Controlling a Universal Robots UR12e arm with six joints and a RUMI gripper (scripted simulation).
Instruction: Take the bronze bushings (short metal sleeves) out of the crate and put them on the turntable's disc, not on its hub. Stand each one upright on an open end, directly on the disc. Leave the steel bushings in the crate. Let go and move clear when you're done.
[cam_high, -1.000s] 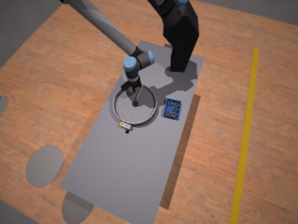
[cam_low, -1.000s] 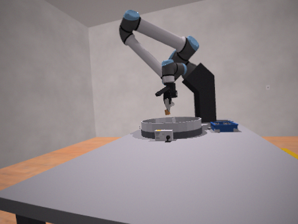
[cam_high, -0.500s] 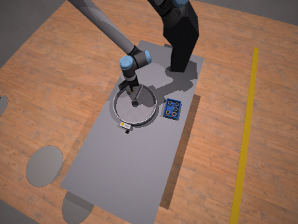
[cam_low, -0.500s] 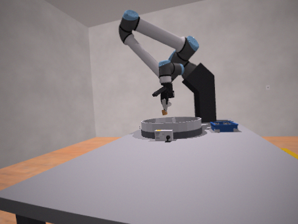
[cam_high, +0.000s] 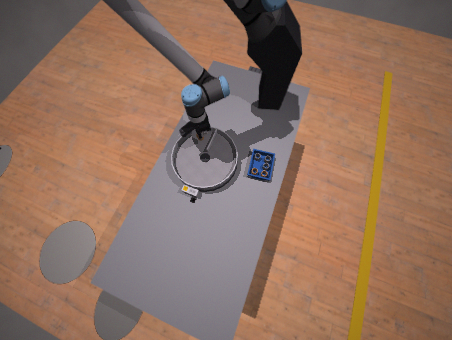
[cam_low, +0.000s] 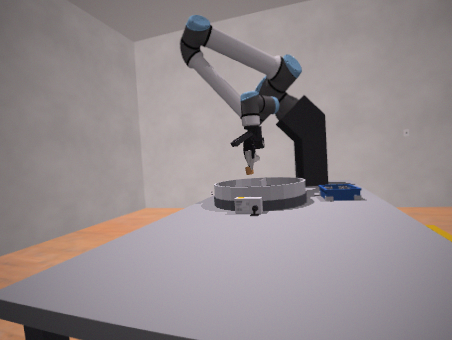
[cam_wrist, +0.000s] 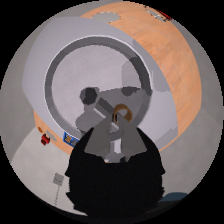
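Observation:
My gripper (cam_high: 200, 135) (cam_low: 250, 165) (cam_wrist: 114, 113) is shut on a bronze bushing (cam_low: 249, 171) (cam_wrist: 123, 111), pinching its wall. It holds the bushing above the far side of the turntable's disc (cam_high: 197, 170) (cam_wrist: 75, 70), inside the raised rim (cam_high: 174, 165) (cam_low: 280, 192). The dark hub (cam_high: 205, 157) (cam_wrist: 88, 95) lies a little to one side of the gripper. The blue crate (cam_high: 249, 165) (cam_low: 340, 192) stands right of the turntable. It holds two bronze bushings (cam_high: 254, 171) in its near row and steel bushings (cam_high: 258, 156) behind them.
A small control box (cam_high: 190, 190) (cam_low: 248, 204) sits at the turntable's front edge. The black robot base (cam_high: 272, 65) (cam_low: 305, 145) stands at the far end of the grey table (cam_high: 190, 260) (cam_low: 250, 270), behind turntable and crate.

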